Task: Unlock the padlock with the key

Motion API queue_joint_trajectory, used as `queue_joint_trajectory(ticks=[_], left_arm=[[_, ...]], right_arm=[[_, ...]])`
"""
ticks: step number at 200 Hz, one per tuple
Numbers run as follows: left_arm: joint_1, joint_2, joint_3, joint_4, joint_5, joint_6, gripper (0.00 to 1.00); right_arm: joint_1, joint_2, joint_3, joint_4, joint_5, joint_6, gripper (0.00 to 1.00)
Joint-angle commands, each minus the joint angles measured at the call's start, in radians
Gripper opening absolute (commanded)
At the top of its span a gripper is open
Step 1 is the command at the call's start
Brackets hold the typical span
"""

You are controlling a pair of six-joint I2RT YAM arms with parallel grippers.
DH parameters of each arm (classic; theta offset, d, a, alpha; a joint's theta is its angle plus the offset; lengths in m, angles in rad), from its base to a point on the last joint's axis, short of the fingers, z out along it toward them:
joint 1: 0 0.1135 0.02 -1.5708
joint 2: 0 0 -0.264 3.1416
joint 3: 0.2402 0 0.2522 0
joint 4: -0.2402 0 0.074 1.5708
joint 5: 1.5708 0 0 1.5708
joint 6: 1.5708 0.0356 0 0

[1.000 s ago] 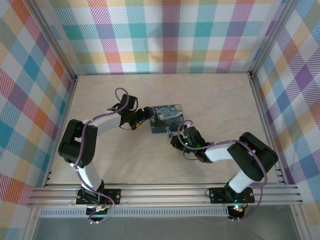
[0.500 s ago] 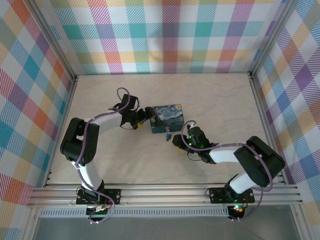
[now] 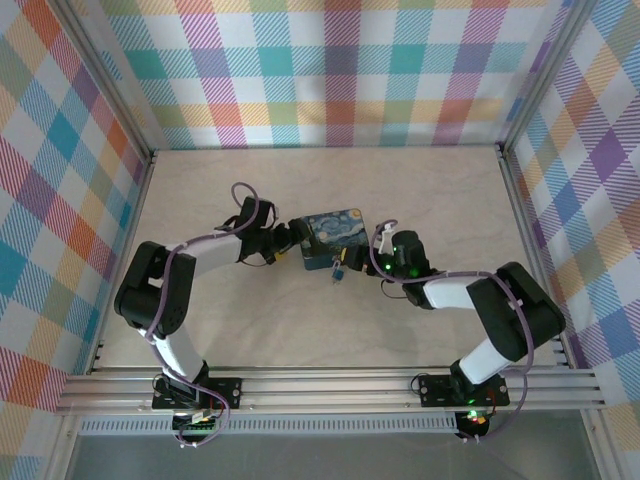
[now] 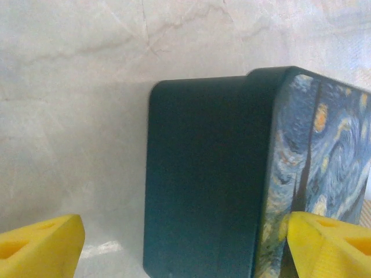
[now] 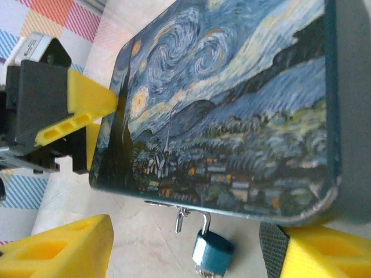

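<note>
While flanking the padlock with the parted, empty right gripper and the tin's left end with the equally released left gripper, looks nearly done: padlock hanging apparently open off the tin's near edge, key in the lock's bottom, unlocking already done.

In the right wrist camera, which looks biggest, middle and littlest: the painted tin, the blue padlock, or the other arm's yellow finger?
1. Painted tin, by far the biggest.
2. Left arm's yellow finger, at the tin's far end.
3. Blue padlock, the littlest, even though it hangs nearer the camera.
</note>
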Motion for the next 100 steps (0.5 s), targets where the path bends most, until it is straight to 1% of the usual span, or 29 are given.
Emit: queue_joint_trajectory(ticks=[1, 23, 60, 77, 100], left_arm=[[-0.025, -0.004, -0.059, -0.12, -0.038, -0.002, 0.89], [-0.03, -0.016, -0.064, -0.12, -0.046, -0.006, 0.89], [-0.033, -0.016, -0.051, -0.126, -0.049, -0.006, 0.89], [-0.034, -0.018, -0.047, -0.128, -0.051, -0.006, 0.89], [-0.036, -0.018, -0.046, -0.132, -0.053, -0.007, 0.89]], right_arm=[[-0.031, 0.052, 0.065, 0.079, -0.127, -0.056, 0.69], [-0.032, 0.053, 0.065, 0.076, -0.172, -0.075, 0.7], [-0.031, 0.026, 0.02, 0.014, -0.163, -0.113, 0.7], [-0.024, 0.031, 0.004, 0.029, -0.17, -0.123, 0.7], [-0.013, 0.07, 0.018, 0.049, -0.21, -0.143, 0.71]])
